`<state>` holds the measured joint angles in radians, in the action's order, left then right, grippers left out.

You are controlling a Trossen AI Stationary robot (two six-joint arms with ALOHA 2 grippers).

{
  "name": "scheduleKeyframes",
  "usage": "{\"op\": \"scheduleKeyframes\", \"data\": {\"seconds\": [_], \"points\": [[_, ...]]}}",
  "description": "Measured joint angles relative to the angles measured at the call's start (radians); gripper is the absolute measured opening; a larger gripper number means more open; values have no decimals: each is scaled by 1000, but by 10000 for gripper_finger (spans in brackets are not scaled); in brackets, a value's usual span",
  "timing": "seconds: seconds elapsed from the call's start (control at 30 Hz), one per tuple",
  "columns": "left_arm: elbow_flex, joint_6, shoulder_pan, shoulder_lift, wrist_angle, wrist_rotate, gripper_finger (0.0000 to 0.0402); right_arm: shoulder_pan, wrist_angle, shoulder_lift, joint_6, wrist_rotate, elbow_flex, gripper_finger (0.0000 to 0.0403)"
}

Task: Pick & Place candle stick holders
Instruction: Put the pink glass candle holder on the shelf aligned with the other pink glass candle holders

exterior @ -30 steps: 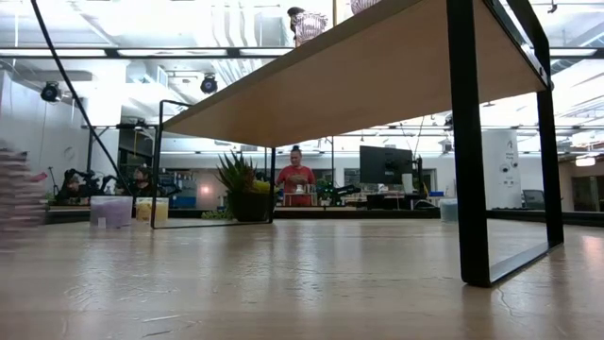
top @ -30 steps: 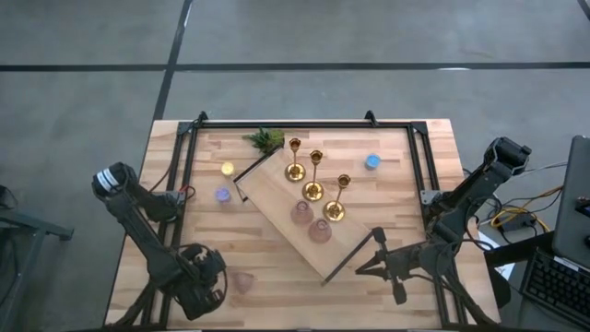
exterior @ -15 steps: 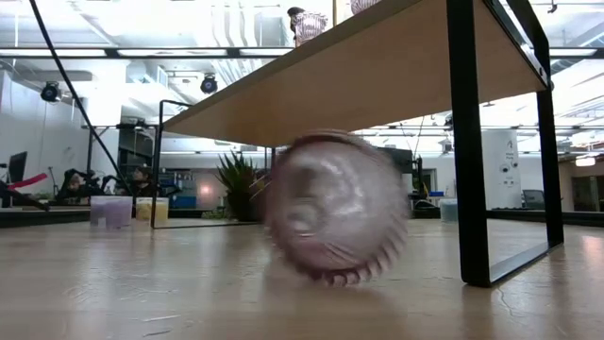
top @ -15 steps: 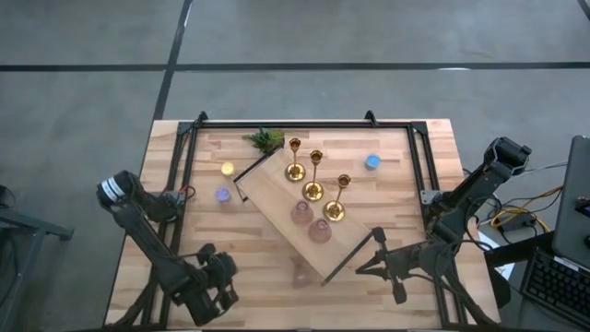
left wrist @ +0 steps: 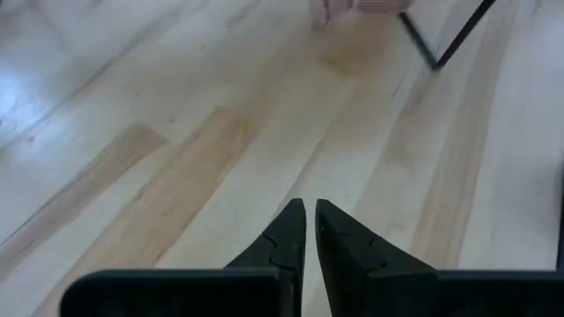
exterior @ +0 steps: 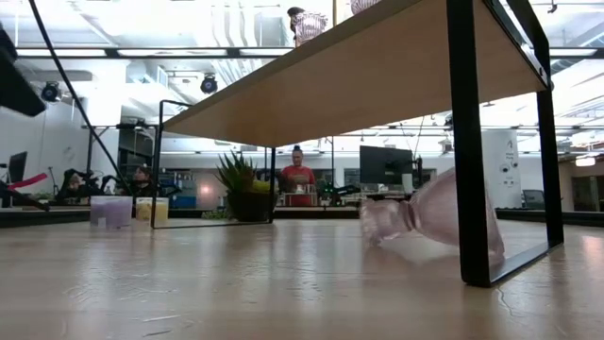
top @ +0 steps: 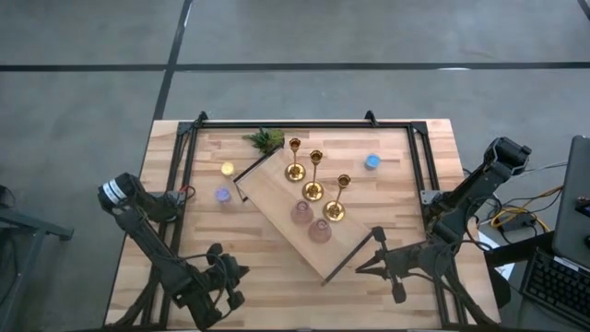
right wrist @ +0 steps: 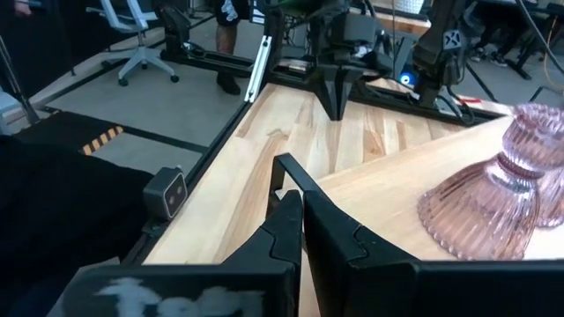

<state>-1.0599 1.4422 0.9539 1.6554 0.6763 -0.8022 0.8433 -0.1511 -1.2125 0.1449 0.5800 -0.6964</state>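
Three gold candlesticks (top: 314, 175) and two pink glass holders (top: 320, 231) stand on a raised wooden shelf (top: 272, 194) in the middle of the table. A third pink glass holder (exterior: 429, 215) lies on its side on the table top beside the shelf's near black leg (exterior: 469, 142); it also shows in the left wrist view (left wrist: 352, 7). My left gripper (top: 238, 275) (left wrist: 310, 211) hovers shut over bare table, well short of that holder. My right gripper (top: 361, 267) (right wrist: 301, 207) waits shut at the shelf's near right corner.
Yellow (top: 228, 169), purple (top: 222, 195) and blue (top: 371, 161) tealight discs and a green sprig (top: 265, 139) lie on the far half of the table. A black rail frame (top: 189, 157) runs round the table. A person (exterior: 297, 179) stands far off in the room.
The third pink glass holder has rolled along the table from beside my left gripper toward the right, past the low camera, and now lies on its side by the shelf's near leg. My left gripper has moved a little toward the right and tipped upward.
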Motion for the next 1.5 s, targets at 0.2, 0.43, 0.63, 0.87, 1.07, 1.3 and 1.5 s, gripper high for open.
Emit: {"op": "scheduleKeyframes", "data": {"seconds": [0.2, 0.43, 0.63, 0.87, 1.07, 1.3, 1.5], "points": [[16, 3, -2, 0, -24, -100, 35, 1, 8, 1, 33, 25, 0, 8], [38, 4, -2, 1, -54, -156, 35, 1, 50, 54, 105, 38, 0, 8], [51, 5, -3, 1, -63, -214, 35, 3, 143, 119, 185, 152, 0, 8], [51, -2, -5, 1, -73, -281, 35, 3, 209, 143, 247, 201, 0, 8], [51, -27, -6, 1, -69, -250, 35, 3, 209, 134, 246, 208, 0, 8], [51, -58, -10, 1, -74, -278, 35, 3, 212, 117, 246, 208, 3, 8], [51, -81, -11, 1, -74, -302, 35, 2, 211, 116, 246, 208, 4, 8]]}}
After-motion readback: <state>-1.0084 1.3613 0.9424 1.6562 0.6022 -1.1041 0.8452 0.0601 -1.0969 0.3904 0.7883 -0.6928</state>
